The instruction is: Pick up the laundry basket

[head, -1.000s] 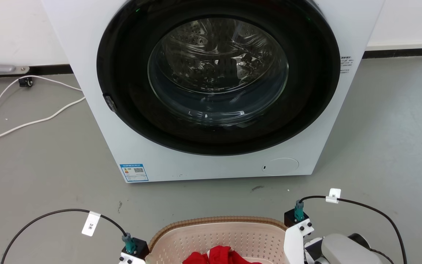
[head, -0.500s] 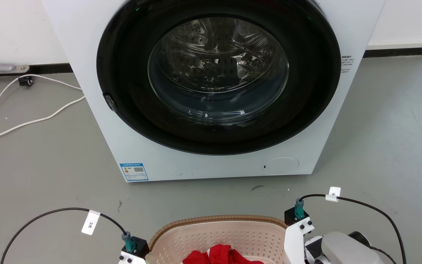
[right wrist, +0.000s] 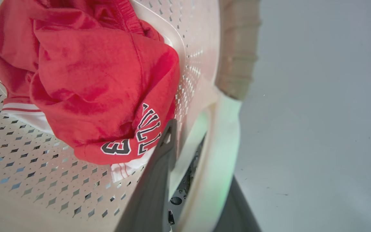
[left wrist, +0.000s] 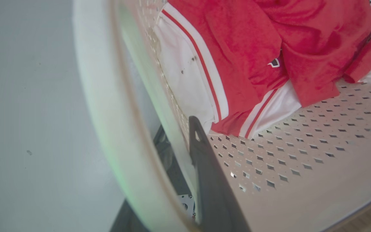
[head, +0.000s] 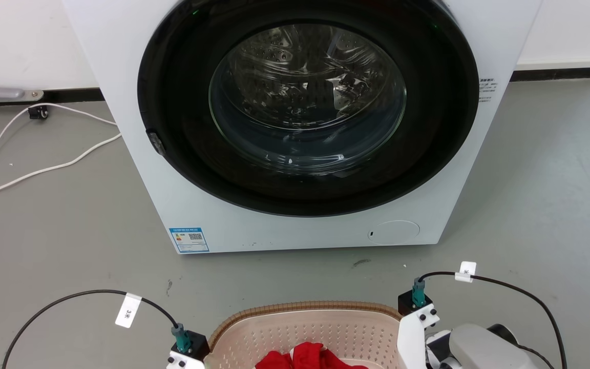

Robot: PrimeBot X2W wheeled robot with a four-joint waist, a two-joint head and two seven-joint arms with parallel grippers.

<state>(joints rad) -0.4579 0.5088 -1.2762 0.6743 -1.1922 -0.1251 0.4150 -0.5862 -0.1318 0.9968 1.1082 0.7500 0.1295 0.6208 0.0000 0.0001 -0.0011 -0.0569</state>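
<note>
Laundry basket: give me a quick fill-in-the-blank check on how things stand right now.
1. The laundry basket holds a crumpled ___ garment with white trim.
2. In the head view, the basket is directly in front of the white ___.
3. The left pincer and the right pincer each straddle a basket side, one finger inside the wall and the other ___.

Missing words: red; washer; outside.

white wrist brackets [head: 410,333], teal plugs [head: 418,293], black tagged cables [head: 90,292], dark fingers [left wrist: 209,180]
</note>
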